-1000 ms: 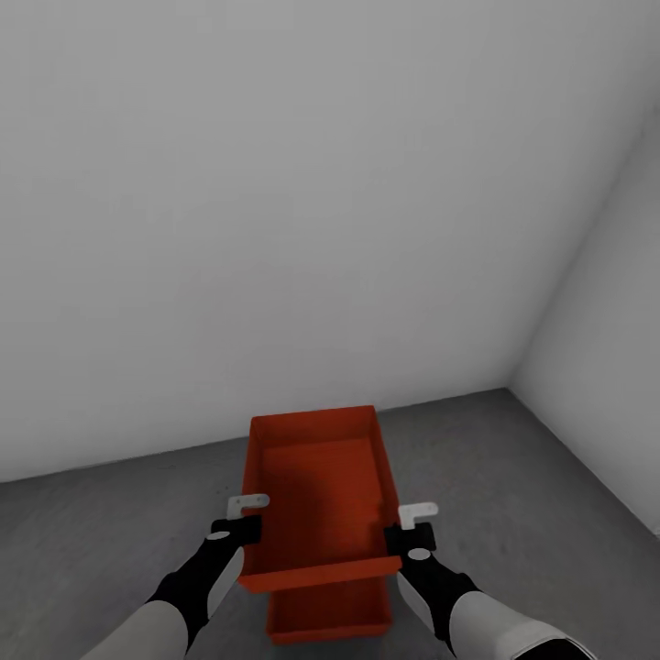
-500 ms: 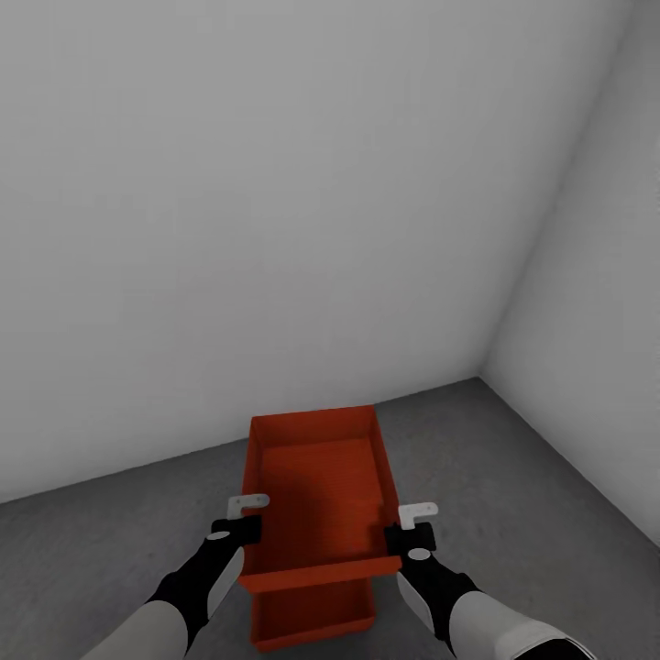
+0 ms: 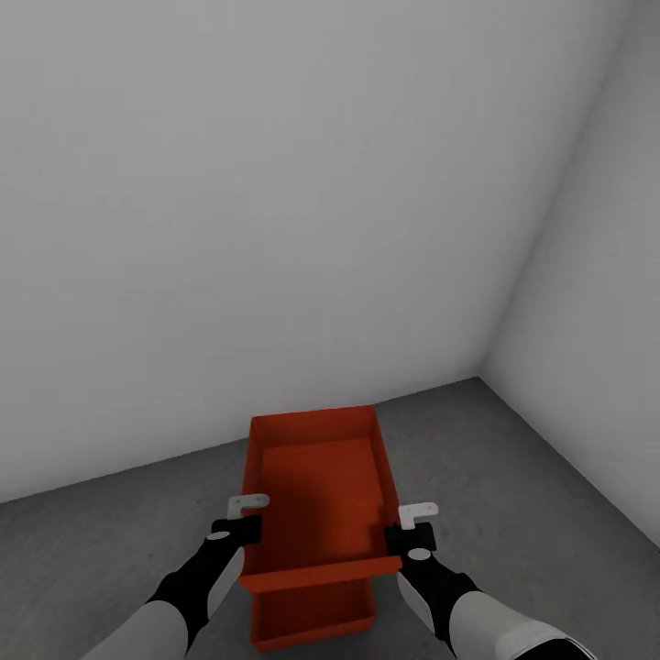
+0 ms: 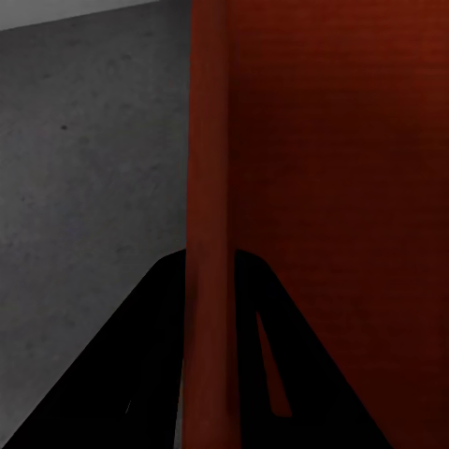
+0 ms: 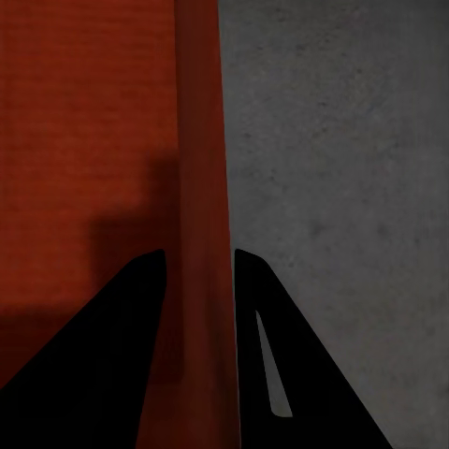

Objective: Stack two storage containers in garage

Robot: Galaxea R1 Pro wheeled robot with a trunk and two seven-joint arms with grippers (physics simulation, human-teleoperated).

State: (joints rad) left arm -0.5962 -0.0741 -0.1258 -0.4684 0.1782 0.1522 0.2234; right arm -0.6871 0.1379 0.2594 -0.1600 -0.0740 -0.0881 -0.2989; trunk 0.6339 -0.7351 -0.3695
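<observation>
In the head view I hold one orange-red storage container [image 3: 316, 495] level above the garage floor [image 3: 522, 495]. My left gripper [image 3: 240, 530] is shut on its left wall and my right gripper [image 3: 396, 536] is shut on its right wall. The other storage container [image 3: 316, 619] rests on the concrete right below the held one, with only its near end showing. The left wrist view has the clamped rim [image 4: 210, 187] between my dark fingers [image 4: 140, 355]. In the right wrist view the opposite rim [image 5: 201, 187] is pinched the same way.
Plain white-grey walls stand ahead and to the right, meeting in a corner [image 3: 481, 371]. Grey concrete stretches left [image 3: 92, 550] and right of the containers.
A second ago the view swung right, so the wall corner and the lower container slid left in the picture. Over the last half second nothing moved; both grips are unchanged.
</observation>
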